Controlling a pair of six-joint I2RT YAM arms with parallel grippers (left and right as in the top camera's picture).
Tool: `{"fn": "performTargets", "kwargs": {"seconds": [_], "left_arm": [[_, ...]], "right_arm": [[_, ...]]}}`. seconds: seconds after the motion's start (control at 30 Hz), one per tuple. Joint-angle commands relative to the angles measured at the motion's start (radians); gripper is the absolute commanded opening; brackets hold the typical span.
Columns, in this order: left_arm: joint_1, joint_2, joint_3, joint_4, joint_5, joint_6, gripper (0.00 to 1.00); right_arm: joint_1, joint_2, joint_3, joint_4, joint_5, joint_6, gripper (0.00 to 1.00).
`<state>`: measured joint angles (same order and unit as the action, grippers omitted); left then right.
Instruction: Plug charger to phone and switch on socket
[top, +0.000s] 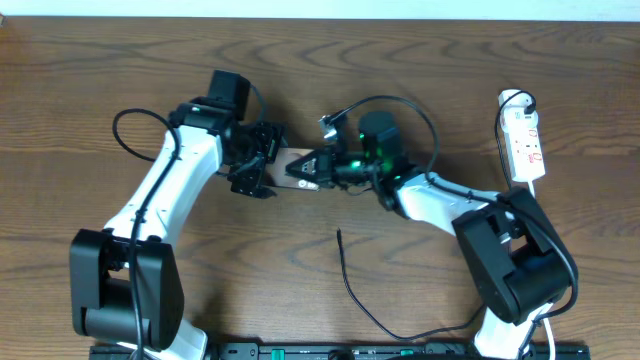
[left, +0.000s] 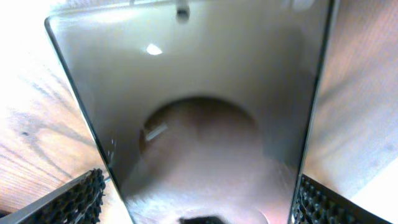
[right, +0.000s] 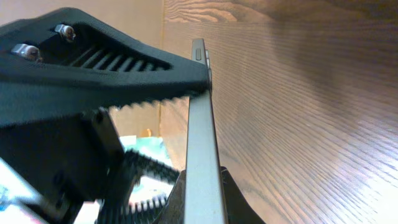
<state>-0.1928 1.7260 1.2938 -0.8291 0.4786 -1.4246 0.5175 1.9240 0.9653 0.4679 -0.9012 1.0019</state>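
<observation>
Pinches phone (top: 292, 165) near frame centre with right gripper (top: 316, 168), jaws closed on its thin edge. Brackets its other end with left gripper (top: 262, 166), fingers wide; cannot tell whether touching. Leaves charger (top: 346, 272) loose at lower centre, tip well apart from phone. Has yet to plug in or reach socket (top: 524, 146), upper right. Judged barely begun.

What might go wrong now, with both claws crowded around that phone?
The right gripper pinches the phone by one end only, so it might tilt or slip.
The left gripper straddles the other end, jaws wide; the two grippers could bump.
The charger tip lies loose, away from both; fetching it might snag its cable.
</observation>
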Motion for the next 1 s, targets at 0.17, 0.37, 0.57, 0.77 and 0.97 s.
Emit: {"fn": "performTargets", "kwargs": {"seconds": [0.17,0.37,0.57,0.77,0.97], "left_arm": [[0.188,-0.015,0.019,0.034,0.28,0.276,0.91],[0.293,-0.015,0.019,0.234,0.537,0.521,0.91],[0.314,-0.015,0.019,0.373,0.647,0.625,0.91],[0.291,-0.015,-0.016,0.46,0.647,0.603,0.92],[0.291,-0.015,-0.103,0.777,0.647,0.416,0.92]], "right_arm": [[-0.206,-0.002,0.012,0.006,-0.119,-0.026,0.01],[-0.293,-0.002,0.012,0.007,-0.141,0.087,0.01],[-0.324,-0.002,0.012,0.08,-0.101,0.405,0.01],[-0.278,-0.002,0.012,0.374,0.0,0.665,0.01],[-0.202,-0.002,0.012,0.494,0.167,0.823,0.01]]}}
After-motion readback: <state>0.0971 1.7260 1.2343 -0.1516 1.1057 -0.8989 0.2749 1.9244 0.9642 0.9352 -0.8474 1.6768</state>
